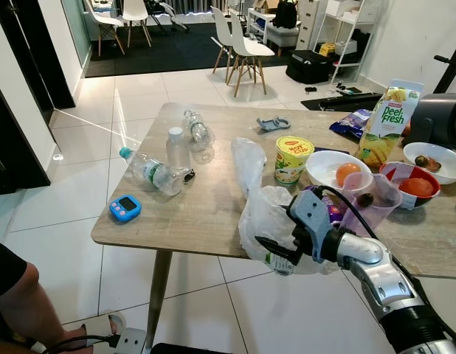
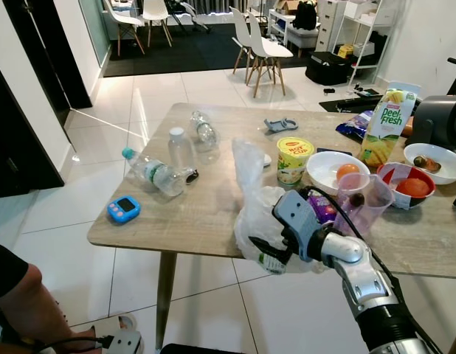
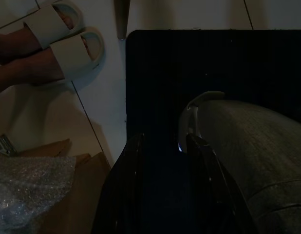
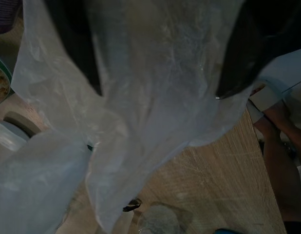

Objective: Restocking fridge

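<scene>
1. Nearest the camera, at the lower right of the left eye view, the silver right arm reaches in, and the right claw (image 1: 276,252) sits at the near edge of the tabletop (image 1: 206,214), against a clear plastic bag (image 1: 261,210).
2. In the right wrist view the two black fingers (image 4: 75,44) stand apart with the bag's film bunched between them; the claw looks open around it, not yet pinched.
3. The bag lies slumped at the lower centre of the frame, just in front of a yellow cup (image 1: 294,159), with something labelled showing through its bottom.
4. By my judgement it is thin, soft and slippery, and will sag and swing; gathering the neck of the film should hold better than squeezing the belly.
5. The left claw (image 3: 162,146) hangs idle in shadow near the floor, its fingers slightly parted and holding nothing.
</scene>
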`<state>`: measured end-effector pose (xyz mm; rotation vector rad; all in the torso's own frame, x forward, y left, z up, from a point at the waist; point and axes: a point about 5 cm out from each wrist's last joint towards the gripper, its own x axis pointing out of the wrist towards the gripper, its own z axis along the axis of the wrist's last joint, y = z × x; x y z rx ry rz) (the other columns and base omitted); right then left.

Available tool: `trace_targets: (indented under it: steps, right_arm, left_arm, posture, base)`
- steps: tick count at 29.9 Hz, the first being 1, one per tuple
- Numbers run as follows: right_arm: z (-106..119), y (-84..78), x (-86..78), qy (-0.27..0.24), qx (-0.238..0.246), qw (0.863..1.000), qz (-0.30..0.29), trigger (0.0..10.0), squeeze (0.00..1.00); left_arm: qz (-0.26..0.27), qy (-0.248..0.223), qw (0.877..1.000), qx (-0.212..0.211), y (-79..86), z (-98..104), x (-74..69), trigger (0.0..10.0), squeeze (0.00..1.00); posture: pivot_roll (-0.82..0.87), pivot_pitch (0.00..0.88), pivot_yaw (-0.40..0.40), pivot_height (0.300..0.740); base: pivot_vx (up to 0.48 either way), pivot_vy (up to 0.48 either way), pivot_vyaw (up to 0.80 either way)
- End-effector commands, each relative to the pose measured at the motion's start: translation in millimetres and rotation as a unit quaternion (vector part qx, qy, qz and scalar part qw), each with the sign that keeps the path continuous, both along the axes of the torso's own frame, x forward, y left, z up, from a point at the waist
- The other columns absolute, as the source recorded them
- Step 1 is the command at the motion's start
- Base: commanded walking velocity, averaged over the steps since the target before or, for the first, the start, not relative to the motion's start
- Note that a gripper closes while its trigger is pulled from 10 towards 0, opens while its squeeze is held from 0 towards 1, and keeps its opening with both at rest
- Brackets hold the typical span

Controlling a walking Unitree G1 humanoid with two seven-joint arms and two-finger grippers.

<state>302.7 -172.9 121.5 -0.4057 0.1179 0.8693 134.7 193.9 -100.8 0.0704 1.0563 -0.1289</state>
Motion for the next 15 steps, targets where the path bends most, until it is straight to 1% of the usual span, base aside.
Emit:
trace_targets:
  steps: [1, 12, 14, 15]
  right_arm:
    - [2.2, 2.1, 0.8, -0.003, -0.003, 1.000, 0.010, 0.0, 0.00]
    - [8.6, 4.1, 1.3, -0.013, 0.018, 0.999, 0.023, 0.0, 0.00]
    - [14.9, 6.8, -0.2, -0.016, 0.048, 0.998, 0.036, 0.0, 0.00]
    - [14.9, 6.8, -0.2, -0.016, 0.048, 0.998, 0.036, 0.0, 0.00]
  left_arm:
    - [-0.009, 0.019, 1.000, -0.002, -2.1, -3.6, -9.1, 10.0, 0.00]
    - [-0.010, 0.020, 1.000, -0.002, -2.4, -3.6, -9.2, 10.0, 0.00]
    - [-0.010, 0.019, 1.000, -0.001, -2.3, -3.5, -8.9, 10.0, 0.00]
    - [-0.010, 0.019, 1.000, -0.001, -2.3, -3.5, -8.9, 10.0, 0.00]
  posture:
    - [0.08, 0.000, -0.019, 0.740]
    - [0.09, 0.000, -0.021, 0.740]
    - [0.09, 0.000, -0.021, 0.740]
    - [0.09, 0.000, -0.021, 0.740]
  base:
    - [0.000, 0.000, 0.00]
    - [0.000, 0.000, 0.00]
    - [0.000, 0.000, 0.00]
    - [0.000, 0.000, 0.00]
